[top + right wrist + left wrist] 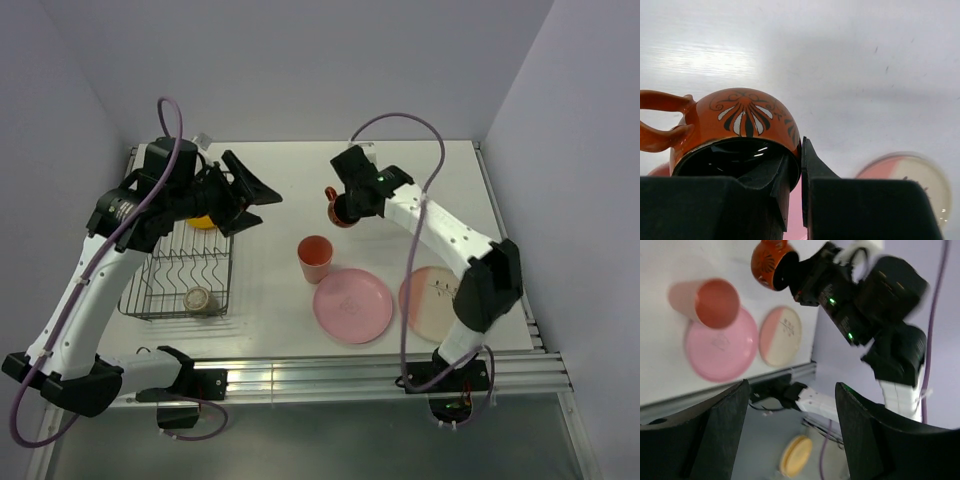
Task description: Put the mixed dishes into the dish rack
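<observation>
While my right gripper pinches the cup by its rim, nearly closed, well apart from the rack at the left, I should carry it across level and slowly; my left gripper hangs wide open, empty.

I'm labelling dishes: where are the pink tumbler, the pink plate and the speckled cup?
pink tumbler (315, 257): top external view, its open mouth.
pink plate (352, 305): top external view, plate centre.
speckled cup (198, 299): top external view, its mouth.
</observation>
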Action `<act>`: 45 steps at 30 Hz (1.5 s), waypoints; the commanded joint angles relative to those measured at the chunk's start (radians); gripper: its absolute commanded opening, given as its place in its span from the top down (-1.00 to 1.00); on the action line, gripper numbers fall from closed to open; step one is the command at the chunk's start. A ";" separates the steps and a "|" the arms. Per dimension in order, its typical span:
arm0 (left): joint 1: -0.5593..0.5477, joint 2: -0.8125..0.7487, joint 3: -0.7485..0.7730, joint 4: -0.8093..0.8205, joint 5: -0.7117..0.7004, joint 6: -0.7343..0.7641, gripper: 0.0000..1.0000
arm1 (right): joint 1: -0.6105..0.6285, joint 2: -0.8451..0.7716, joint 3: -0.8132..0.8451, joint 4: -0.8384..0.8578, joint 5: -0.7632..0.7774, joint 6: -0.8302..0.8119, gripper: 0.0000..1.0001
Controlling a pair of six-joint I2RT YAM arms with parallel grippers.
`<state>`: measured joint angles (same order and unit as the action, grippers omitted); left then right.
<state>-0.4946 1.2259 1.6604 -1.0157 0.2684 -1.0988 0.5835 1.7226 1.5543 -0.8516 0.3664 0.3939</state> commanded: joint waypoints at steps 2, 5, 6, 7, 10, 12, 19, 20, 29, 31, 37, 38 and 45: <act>-0.002 -0.032 -0.104 0.138 0.189 -0.211 -0.50 | 0.111 -0.194 0.040 0.081 0.257 -0.090 1.00; -0.004 -0.042 -0.140 0.152 0.209 -0.249 -0.51 | 0.185 -0.280 0.009 0.135 0.305 -0.135 1.00; -0.002 -0.039 -0.142 0.144 0.209 -0.257 -0.52 | 0.222 -0.326 -0.003 0.149 0.337 -0.156 1.00; -0.002 -0.037 -0.145 0.144 0.222 -0.263 -0.54 | 0.236 -0.352 -0.037 0.190 0.341 -0.174 1.00; -0.002 -0.034 -0.172 0.183 0.265 -0.320 -0.57 | 0.283 -0.451 -0.110 0.276 0.361 -0.231 1.00; -0.001 -0.037 -0.197 0.231 0.308 -0.367 -0.58 | 0.295 -0.524 -0.157 0.327 0.352 -0.275 1.00; 0.002 -0.052 -0.290 0.383 0.429 -0.466 -0.64 | 0.305 -0.682 -0.255 0.402 0.154 -0.313 1.00; 0.002 -0.065 -0.338 0.426 0.451 -0.487 -0.64 | 0.305 -0.713 -0.261 0.410 0.087 -0.310 1.00; 0.004 -0.048 -0.418 0.706 0.695 -0.582 -0.80 | 0.260 -0.781 -0.247 0.384 -0.360 -0.264 1.00; 0.004 -0.054 -0.442 0.744 0.716 -0.634 -0.84 | 0.259 -0.788 -0.246 0.379 -0.446 -0.259 1.00; -0.005 -0.137 -0.583 0.989 0.717 -0.921 -0.87 | 0.257 -0.837 -0.281 0.437 -0.500 -0.239 1.00; -0.010 -0.163 -0.593 0.994 0.698 -0.964 -0.87 | 0.257 -0.860 -0.290 0.462 -0.501 -0.239 1.00; -0.085 -0.203 -0.597 0.985 0.680 -1.055 -0.90 | 0.257 -0.837 -0.284 0.528 -0.564 -0.260 1.00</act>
<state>-0.5442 1.0462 1.0466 -0.0986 0.9470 -1.9602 0.8459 0.8719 1.2304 -0.4526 -0.1379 0.1364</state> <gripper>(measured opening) 0.944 0.142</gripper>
